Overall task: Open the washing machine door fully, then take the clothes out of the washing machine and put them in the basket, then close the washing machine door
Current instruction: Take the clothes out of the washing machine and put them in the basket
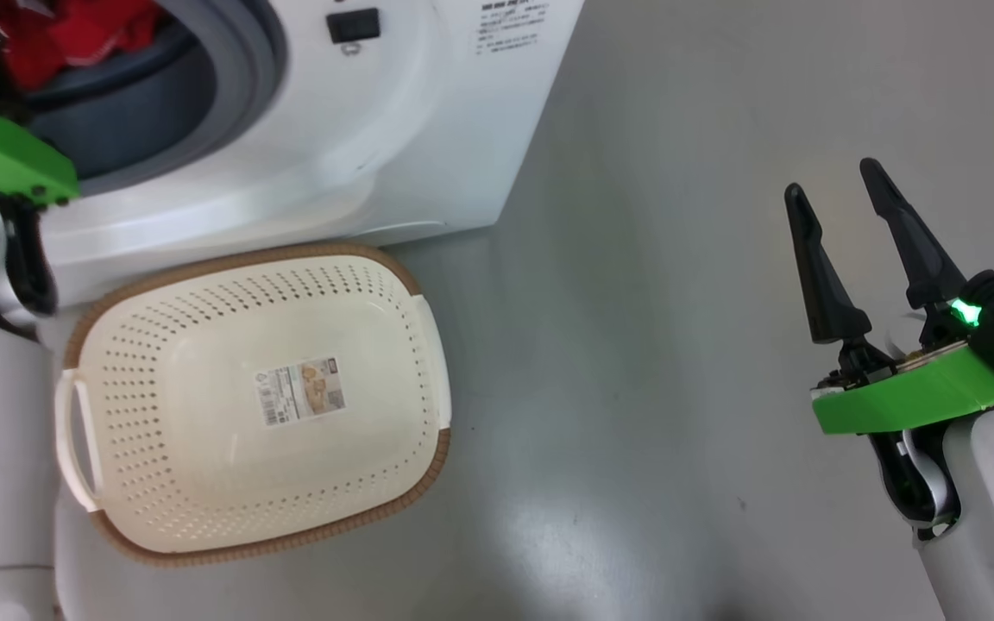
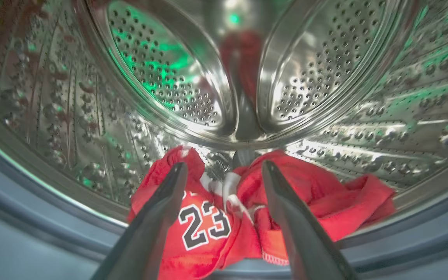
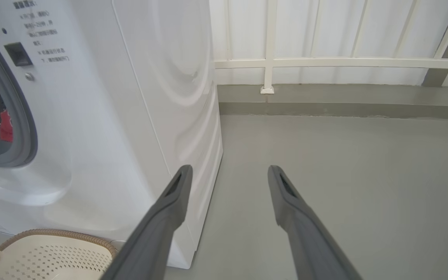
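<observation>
The grey floor [image 1: 678,345] is shining a little. The basket [image 1: 160,345] is sitting on it, right by the washing machine [image 1: 393,147]. The left gripper [image 2: 224,171] is reaching into the steel drum [image 2: 161,77], fingers spread wide above the red clothes [image 2: 204,229] at the drum's front edge. The right gripper [image 1: 832,177] is hanging open over the floor. A white fence [image 3: 325,62] is standing behind.

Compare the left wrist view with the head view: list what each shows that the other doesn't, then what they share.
Left wrist view, not head: the perforated steel drum from inside, and a red jersey numbered 23. Head view, not left wrist: the empty cream perforated plastic basket on the grey floor, and the open right gripper. Shared: red clothes lying inside the white washing machine, behind its grey rubber ring.
</observation>
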You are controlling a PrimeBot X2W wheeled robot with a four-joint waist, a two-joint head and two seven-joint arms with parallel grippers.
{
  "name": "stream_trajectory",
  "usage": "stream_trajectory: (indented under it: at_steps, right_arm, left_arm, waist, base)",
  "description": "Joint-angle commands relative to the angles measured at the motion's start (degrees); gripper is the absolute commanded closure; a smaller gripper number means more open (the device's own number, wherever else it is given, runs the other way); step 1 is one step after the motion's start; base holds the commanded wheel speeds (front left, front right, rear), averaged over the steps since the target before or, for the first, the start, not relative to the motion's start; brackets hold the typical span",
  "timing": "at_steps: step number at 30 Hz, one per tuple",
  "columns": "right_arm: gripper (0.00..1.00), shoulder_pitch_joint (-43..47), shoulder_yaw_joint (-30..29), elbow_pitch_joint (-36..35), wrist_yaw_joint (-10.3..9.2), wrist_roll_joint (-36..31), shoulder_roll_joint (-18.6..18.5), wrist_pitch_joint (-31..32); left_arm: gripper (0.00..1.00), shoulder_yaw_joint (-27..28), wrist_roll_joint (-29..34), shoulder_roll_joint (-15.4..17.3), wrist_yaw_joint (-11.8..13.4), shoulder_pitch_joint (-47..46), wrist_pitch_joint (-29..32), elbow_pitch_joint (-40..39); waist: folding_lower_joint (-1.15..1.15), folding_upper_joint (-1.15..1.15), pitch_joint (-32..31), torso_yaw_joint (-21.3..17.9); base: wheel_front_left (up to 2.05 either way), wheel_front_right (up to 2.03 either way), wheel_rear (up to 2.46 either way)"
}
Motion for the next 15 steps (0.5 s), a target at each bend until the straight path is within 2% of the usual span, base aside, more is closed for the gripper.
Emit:
stream_trajectory:
  at_steps: [1, 7, 15]
  right_arm:
    - [0.0, -0.2, 0.95, -1.35, 0.37, -0.13, -0.15, -0.37]
    - [0.0, -0.8, 1.54, -0.95, 0.37, -0.05, 0.09, -0.37]
    - [0.0, -0.6, 2.4, -0.49, 0.37, 0.25, 0.68, -0.37]
  left_arm:
    - [0.0, 1.1, 0.98, 3.27, 0.87, -1.39, 0.61, 0.23]
    - [0.0, 0.08, 3.31, 6.33, 4.04, -5.45, 2.56, 7.01]
    - [0.0, -2.04, 5.96, 8.7, 7.19, -7.35, 5.93, 13.19]
  waist:
    - [0.0, 0.0, 1.79, -1.34]
    - [0.0, 0.0, 2.75, -2.63]
    - [0.0, 0.0, 2.81, -4.18]
  base:
    - [0.0, 0.0, 0.0]
    - [0.0, 0.0, 0.0]
    - [0.0, 0.0, 0.0]
